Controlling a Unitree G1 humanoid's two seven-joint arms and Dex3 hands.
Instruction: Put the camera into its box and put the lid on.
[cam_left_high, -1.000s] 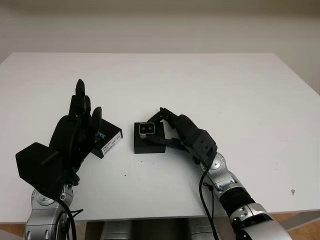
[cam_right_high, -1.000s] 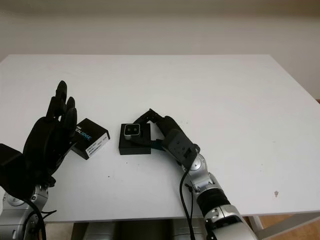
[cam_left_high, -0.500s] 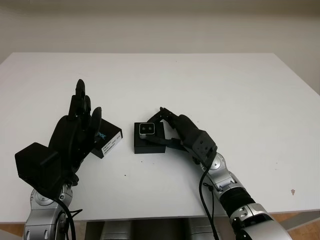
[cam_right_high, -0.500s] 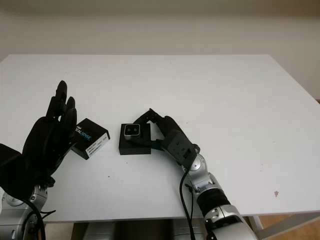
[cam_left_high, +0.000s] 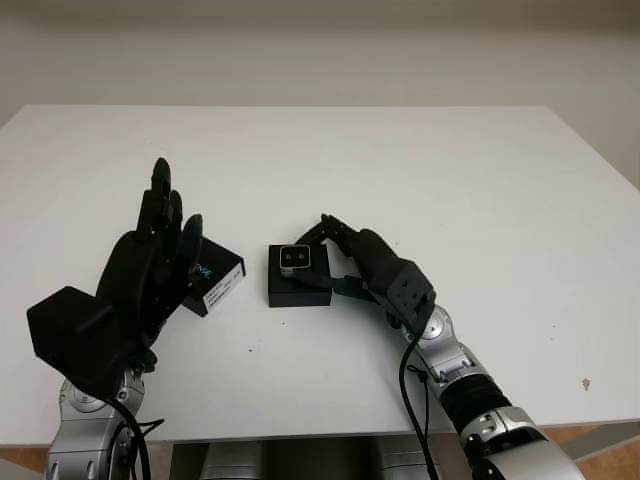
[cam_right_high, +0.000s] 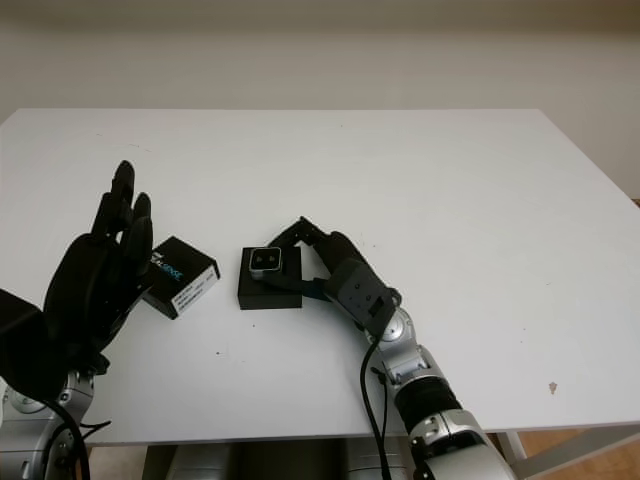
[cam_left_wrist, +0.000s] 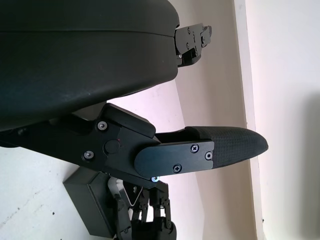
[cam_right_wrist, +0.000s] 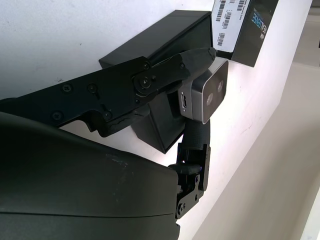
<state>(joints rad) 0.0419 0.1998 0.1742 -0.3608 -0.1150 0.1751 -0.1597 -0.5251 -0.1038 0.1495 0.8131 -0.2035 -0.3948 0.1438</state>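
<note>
A small silver camera (cam_left_high: 293, 258) with two dark lenses sits at the far end of the open black box (cam_left_high: 299, 290), near the table's middle. My right hand (cam_left_high: 320, 257) is partly closed on it, fingers over its far side and thumb along the box's right edge. The right wrist view shows the camera (cam_right_wrist: 207, 93) pinched just above the box (cam_right_wrist: 159, 39). The black lid (cam_left_high: 216, 279), with a white label and blue lettering, lies flat to the left of the box. My left hand (cam_left_high: 160, 240) is open and raised above the table beside the lid, covering its left end.
The white table (cam_left_high: 450, 180) stretches wide to the right and far side. Its front edge runs close below both arms. In the left wrist view the box (cam_left_wrist: 89, 202) lies beyond my left hand.
My left hand has barely moved. The right hand and the camera have barely moved.
</note>
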